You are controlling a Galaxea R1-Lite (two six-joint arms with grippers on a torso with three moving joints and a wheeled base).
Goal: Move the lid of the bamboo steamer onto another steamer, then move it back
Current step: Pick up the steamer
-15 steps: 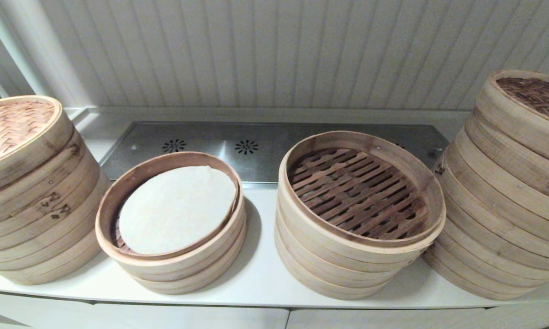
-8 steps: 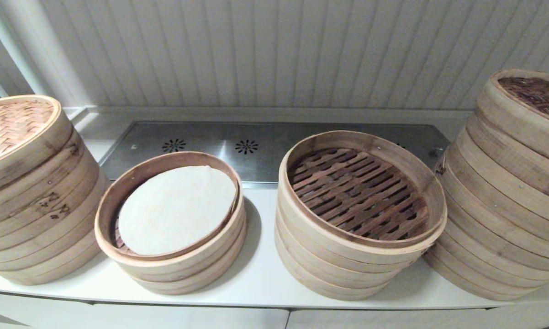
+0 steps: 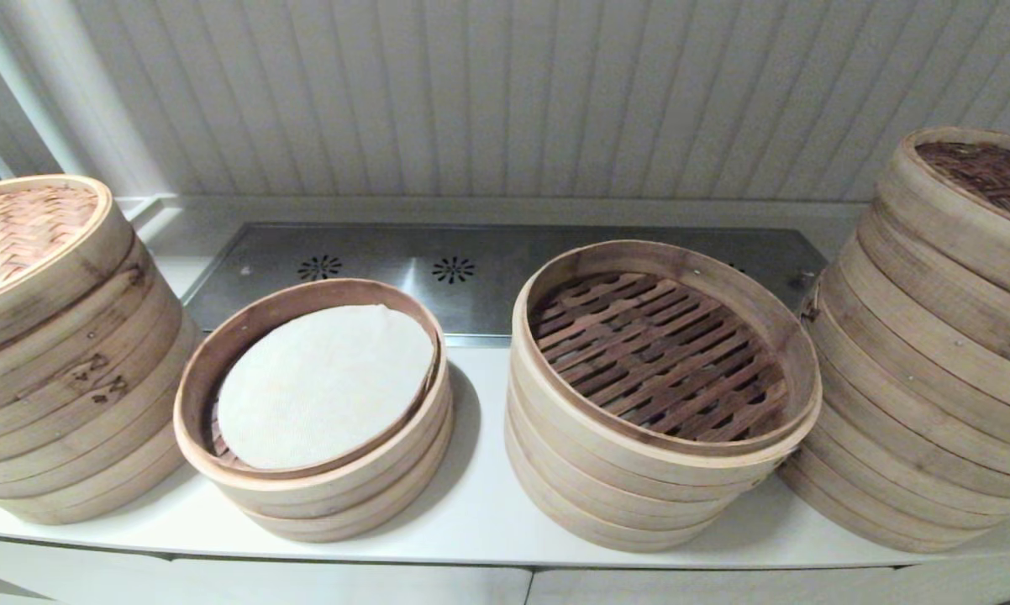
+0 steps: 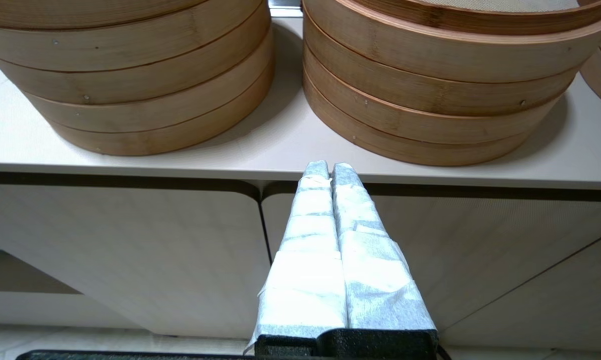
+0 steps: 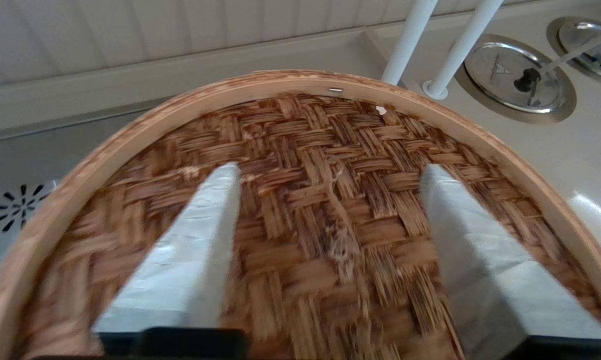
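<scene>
While the right jaws (image 5: pixel 330 172) stand spread wide, released, with nothing between them, they hang directly over the woven lid (image 5: pixel 310 215) of the tall stack at the robot's right. That lid (image 3: pixel 975 181) lies flat, its woven face upward; being round, it has no long axis. Its centre is a herringbone weave of dark brown bamboo strips, ringed by a paler, smooth bent-wood rim. Whether the white-wrapped fingers (image 5: pixel 190 255) touch the weave cannot be told.

Beyond the lid in the right wrist view stand two white poles (image 5: pixel 433 42) and a round metal cover (image 5: pixel 518 75) set into the surface.

The left jaws (image 4: pixel 329 167) are pressed together, clenched on nothing, parked low before the desk (image 4: pixel 260 150) edge and cabinet doors (image 4: pixel 130 250), pointing towards the gap between two steamer stacks.

On the desk four stacks stand in a row. The rightmost stack (image 3: pixel 917 386) under the dark lid is the tallest, made of many pale rings. Just beside it, seemingly touching, an open steamer stack (image 3: pixel 639 479) shows a dark slatted floor (image 3: pixel 656 357). Next, apart from it, a lower stack (image 3: pixel 337 487) holds a round white cloth liner (image 3: pixel 324 382). The far left stack (image 3: pixel 68 378) carries a lighter woven lid (image 3: pixel 18 227). Behind lies a steel panel (image 3: pixel 488 269) with vent holes.
</scene>
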